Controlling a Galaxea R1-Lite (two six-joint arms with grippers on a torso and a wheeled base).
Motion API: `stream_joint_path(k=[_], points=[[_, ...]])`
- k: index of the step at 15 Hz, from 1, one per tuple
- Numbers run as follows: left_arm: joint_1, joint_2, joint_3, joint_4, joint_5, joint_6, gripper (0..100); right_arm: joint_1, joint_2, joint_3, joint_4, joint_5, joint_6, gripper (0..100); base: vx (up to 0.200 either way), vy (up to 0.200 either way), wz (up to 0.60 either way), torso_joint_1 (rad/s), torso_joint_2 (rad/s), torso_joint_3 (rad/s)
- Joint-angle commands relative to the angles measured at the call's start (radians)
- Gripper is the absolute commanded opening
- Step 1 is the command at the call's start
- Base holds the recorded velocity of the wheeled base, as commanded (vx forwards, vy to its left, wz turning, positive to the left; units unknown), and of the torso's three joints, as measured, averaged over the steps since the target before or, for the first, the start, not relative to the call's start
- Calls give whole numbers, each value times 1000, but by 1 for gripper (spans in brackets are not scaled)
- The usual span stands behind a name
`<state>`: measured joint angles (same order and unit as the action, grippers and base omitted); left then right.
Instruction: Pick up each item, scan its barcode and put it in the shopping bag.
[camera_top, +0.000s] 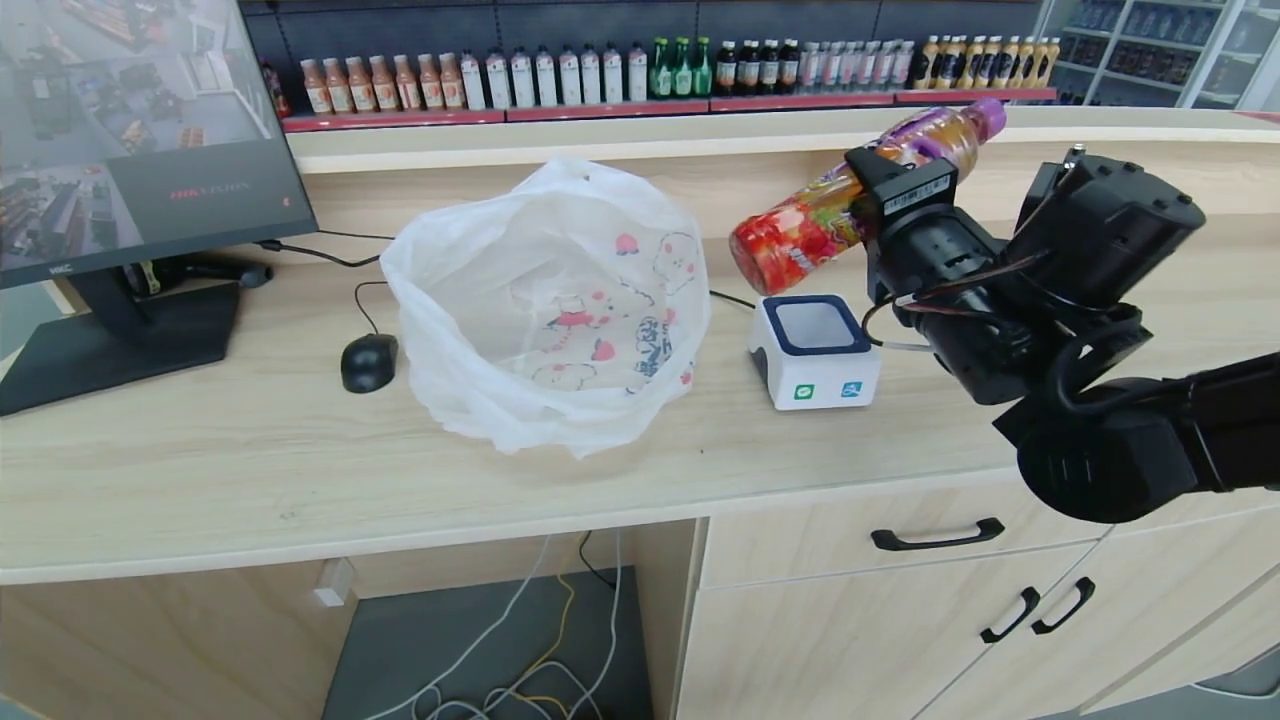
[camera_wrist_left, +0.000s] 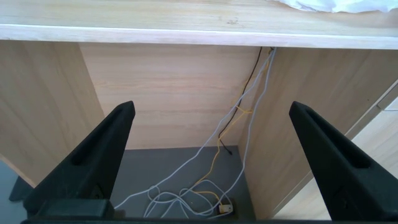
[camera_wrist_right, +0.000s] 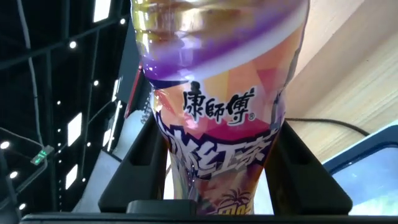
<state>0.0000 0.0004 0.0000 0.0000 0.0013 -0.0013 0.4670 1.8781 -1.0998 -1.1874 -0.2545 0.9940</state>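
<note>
- The left claw (camera_wrist_left: 211, 109) is held in front of the pale wooden desk (camera_top: 250, 450), well above the height of its top, jaws wide apart and empty, the desk's edge and loose cables beyond it; it has no part in this step and is best left there.
- The right claw (camera_top: 872, 195) is closed around the middle of the colourful plastic drink bottle with a purple cap (camera_top: 810, 225); the bottle is held in the air, tilted, its base lower than the claw and its cap higher and farther off.
- The small white box scanner with a dark-rimmed window on top (camera_top: 812, 350) sits below the claw, under the bottle's base; the barcode cannot be seen, so the likely need is to roll the wrist slowly until the printed code faces down at the window, hold steady there, and lower a little without touching.
- The open white printed plastic shopping bag (camera_top: 430, 330) stands to the claw's left, just beyond the scanner; its mouth gapes upward; once scanned, carry the bottle over the rim before letting go.
</note>
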Motion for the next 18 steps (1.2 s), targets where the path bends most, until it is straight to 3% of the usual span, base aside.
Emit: stream_joint_path(k=[1,18], points=[[0,0,0,0,0,0,100,-16,19,0,-1,0,9,0,0,0,0,0,0,0],[0,0,0,0,0,0,100,-91,70,40,-1,-14,133,0,0,0,0,0,0,0]])
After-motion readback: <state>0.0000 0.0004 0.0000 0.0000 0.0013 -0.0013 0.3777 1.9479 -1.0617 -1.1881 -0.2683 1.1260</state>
